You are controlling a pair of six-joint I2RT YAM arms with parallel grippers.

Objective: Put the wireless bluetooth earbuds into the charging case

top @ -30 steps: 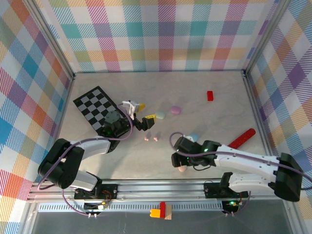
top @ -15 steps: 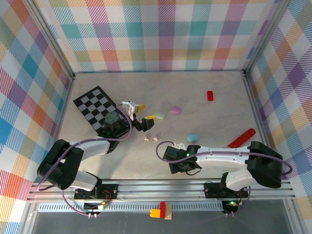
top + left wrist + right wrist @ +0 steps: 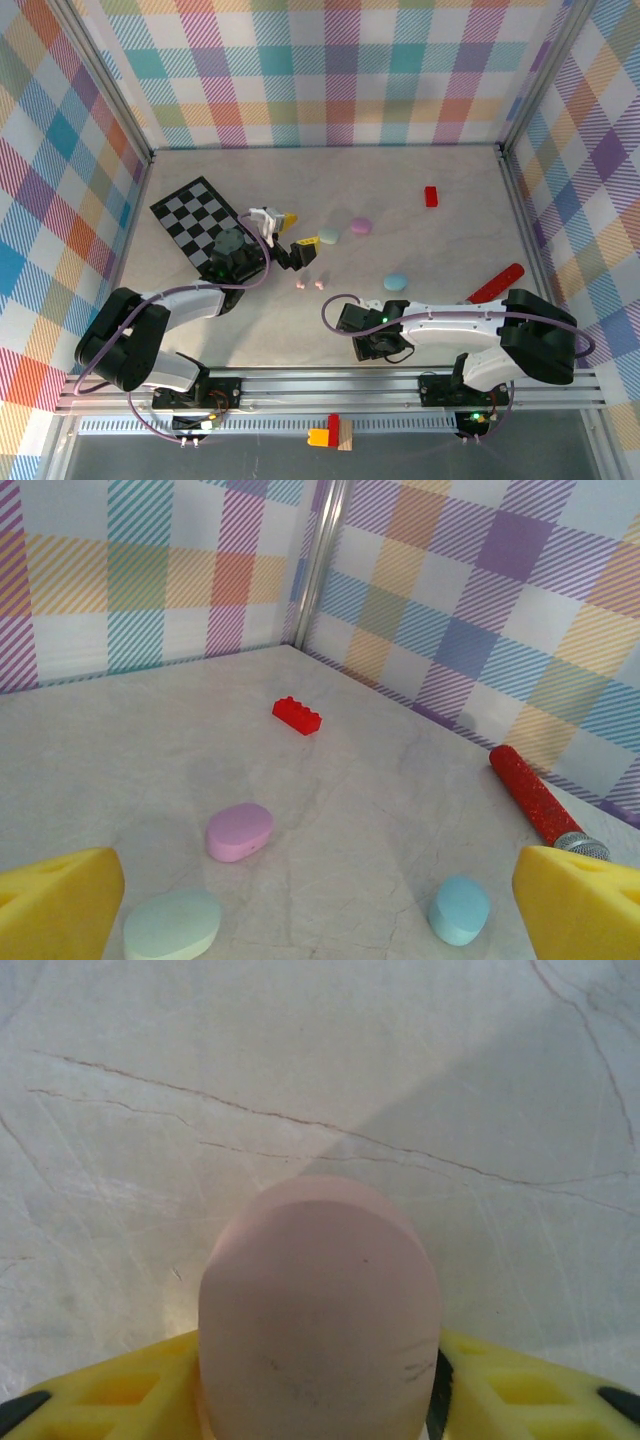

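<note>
A pale pink oval charging case [image 3: 320,1310] sits between the yellow fingers [image 3: 120,1390] of my right gripper [image 3: 320,1370], which is closing on it low over the table near the front edge. In the top view that gripper [image 3: 372,347] covers the case. Two tiny pink earbuds [image 3: 309,285] lie on the table mid-left. Just behind them hangs my left gripper [image 3: 297,230], open and holding nothing. In the left wrist view my left gripper [image 3: 320,910] frames a mint case [image 3: 172,925], a pinkish-purple case [image 3: 240,831] and a light blue case [image 3: 459,909].
A checkerboard mat [image 3: 195,218] lies at the back left. A red brick [image 3: 431,196] sits at the back right, and a red glittery microphone [image 3: 497,283] lies by the right wall. Loose bricks [image 3: 330,432] rest on the front rail. Plaid walls enclose the table.
My right gripper has swung down and left onto the pink case and its fingers are closing in on it. The left gripper has stayed put and opened slightly.
</note>
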